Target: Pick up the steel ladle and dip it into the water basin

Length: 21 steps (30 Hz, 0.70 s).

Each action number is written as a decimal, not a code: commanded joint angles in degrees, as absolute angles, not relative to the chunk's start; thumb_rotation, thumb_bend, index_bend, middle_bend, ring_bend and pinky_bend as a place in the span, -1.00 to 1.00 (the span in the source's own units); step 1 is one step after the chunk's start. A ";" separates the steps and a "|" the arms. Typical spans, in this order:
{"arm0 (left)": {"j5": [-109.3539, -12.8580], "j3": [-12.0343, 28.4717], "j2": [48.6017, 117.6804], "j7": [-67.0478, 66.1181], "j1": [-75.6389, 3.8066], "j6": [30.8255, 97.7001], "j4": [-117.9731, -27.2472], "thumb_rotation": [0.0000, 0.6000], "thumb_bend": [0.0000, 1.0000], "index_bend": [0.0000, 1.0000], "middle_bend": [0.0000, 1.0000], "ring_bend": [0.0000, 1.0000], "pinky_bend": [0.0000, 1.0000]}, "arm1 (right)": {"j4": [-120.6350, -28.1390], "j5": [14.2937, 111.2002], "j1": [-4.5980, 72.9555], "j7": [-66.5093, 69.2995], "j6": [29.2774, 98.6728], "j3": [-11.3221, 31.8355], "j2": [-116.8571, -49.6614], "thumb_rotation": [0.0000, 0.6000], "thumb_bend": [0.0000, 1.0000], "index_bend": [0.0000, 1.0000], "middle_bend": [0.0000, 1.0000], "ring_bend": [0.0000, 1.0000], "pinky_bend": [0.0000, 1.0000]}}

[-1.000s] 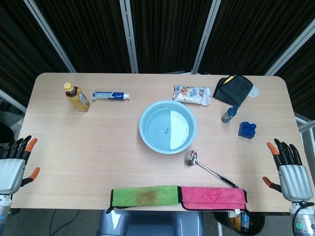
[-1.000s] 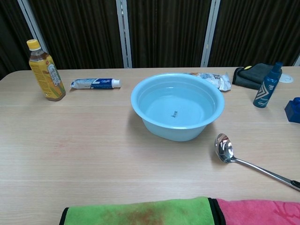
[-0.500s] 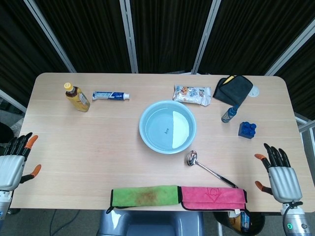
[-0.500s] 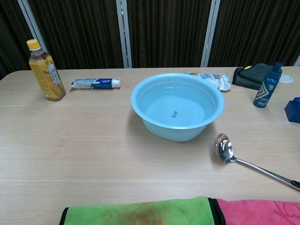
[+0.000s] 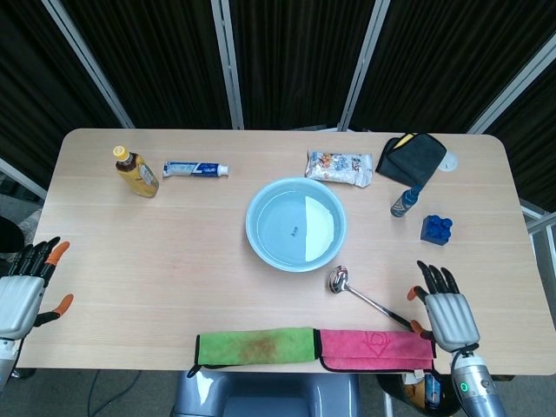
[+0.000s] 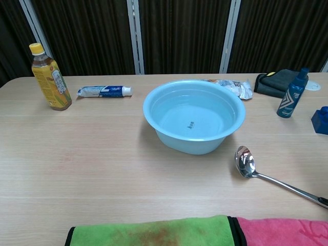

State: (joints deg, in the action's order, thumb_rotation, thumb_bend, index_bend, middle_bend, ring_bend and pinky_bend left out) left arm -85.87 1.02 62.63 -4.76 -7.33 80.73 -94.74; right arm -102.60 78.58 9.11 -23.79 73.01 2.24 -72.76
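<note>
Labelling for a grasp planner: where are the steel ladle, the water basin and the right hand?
steel ladle (image 6: 245,162), chest view, on its bowl.
water basin (image 5: 252,217), head view, on its left rim.
right hand (image 5: 448,313), head view, on its back.

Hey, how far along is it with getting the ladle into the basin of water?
Nothing is finished yet. The shiny steel ladle lies flat on the wooden table, beside the light blue water basin, untouched. In hand: the right hand hovers open next to the ladle's handle end; the left hand waits open at the table's left edge. Left: grip, lift and dip.
</note>
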 commanded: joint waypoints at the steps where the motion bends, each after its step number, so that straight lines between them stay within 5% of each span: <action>1: -85.83 1.24 62.66 -4.85 -7.06 81.47 -94.77 1.00 -0.38 -1.00 -1.00 -1.00 -1.00 | -100.97 76.21 10.70 -24.74 70.33 2.84 -74.37 1.00 -0.59 -0.13 -1.00 -1.00 -1.00; 21: -86.19 1.63 64.05 -5.02 -7.06 82.60 -93.46 1.00 -0.38 -1.00 -1.00 -1.00 -1.00 | -100.27 57.66 19.71 -35.30 57.07 3.99 -76.38 1.00 -0.54 -0.13 -1.00 -1.00 -1.00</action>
